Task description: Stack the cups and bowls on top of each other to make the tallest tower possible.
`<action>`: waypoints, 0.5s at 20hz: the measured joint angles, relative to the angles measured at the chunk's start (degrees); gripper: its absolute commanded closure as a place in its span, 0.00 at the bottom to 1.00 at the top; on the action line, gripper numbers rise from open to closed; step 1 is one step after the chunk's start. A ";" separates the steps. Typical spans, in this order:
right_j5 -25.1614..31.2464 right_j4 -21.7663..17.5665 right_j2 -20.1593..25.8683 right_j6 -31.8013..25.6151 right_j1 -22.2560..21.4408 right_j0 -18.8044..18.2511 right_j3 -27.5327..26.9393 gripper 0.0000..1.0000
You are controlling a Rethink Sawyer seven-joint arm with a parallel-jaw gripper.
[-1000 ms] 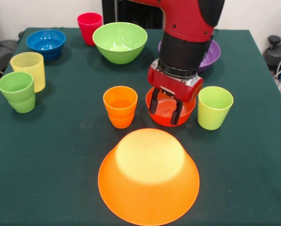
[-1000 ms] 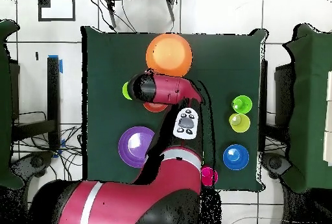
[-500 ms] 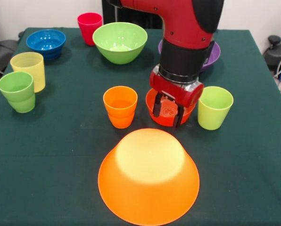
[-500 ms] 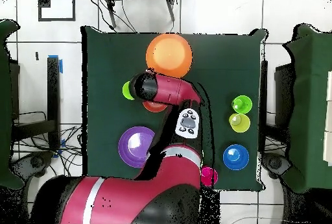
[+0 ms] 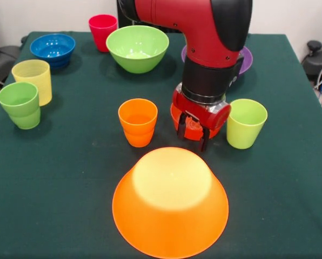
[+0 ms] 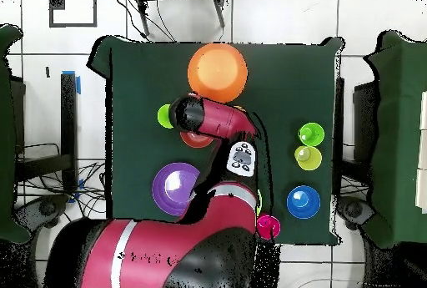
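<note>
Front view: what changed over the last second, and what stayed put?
The gripper lowered its open fingers over the near rim of the small red-orange bowl, which still sits on the cloth. The big orange bowl, the orange cup and lime cup stayed put.

Glossy plastic bowls (image 5: 137, 47) — matt tablecloth (image 5: 64, 162)

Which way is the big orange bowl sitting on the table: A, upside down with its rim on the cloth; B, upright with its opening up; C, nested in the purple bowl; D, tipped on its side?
A: the big orange bowl shows its closed base on top, its wide rim flat on the green cloth.
</note>
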 measured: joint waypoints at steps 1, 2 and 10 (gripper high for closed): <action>0.00 0.22 -0.01 0.00 0.12 0.02 0.02 0.00; 0.00 0.37 -0.02 0.00 0.19 0.04 0.04 0.00; 0.00 1.86 -0.78 0.00 -0.09 1.05 2.10 0.00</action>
